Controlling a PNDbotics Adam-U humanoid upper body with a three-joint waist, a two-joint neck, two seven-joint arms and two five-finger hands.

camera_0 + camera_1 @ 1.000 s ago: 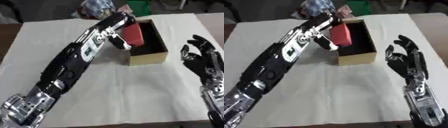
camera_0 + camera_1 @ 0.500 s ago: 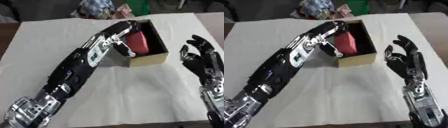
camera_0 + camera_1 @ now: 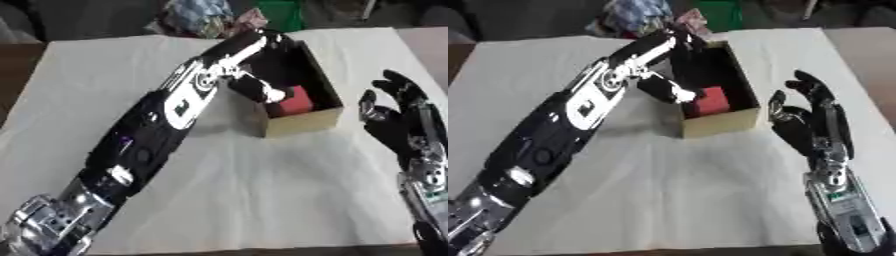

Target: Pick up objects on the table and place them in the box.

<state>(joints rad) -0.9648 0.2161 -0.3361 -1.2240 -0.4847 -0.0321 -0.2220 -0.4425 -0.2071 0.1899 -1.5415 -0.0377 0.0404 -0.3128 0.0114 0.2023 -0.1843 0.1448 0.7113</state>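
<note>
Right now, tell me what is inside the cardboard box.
A red block lies at the near end of the cardboard box. The left robot hand covers only the box's left edge and far-left corner; the rest looks empty.

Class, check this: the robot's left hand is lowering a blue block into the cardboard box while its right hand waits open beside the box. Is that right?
Not quite: the block is red, not blue, as the left eye view shows. The rest holds: the left hand has it inside the box, and the right hand waits open beside the box.
</note>
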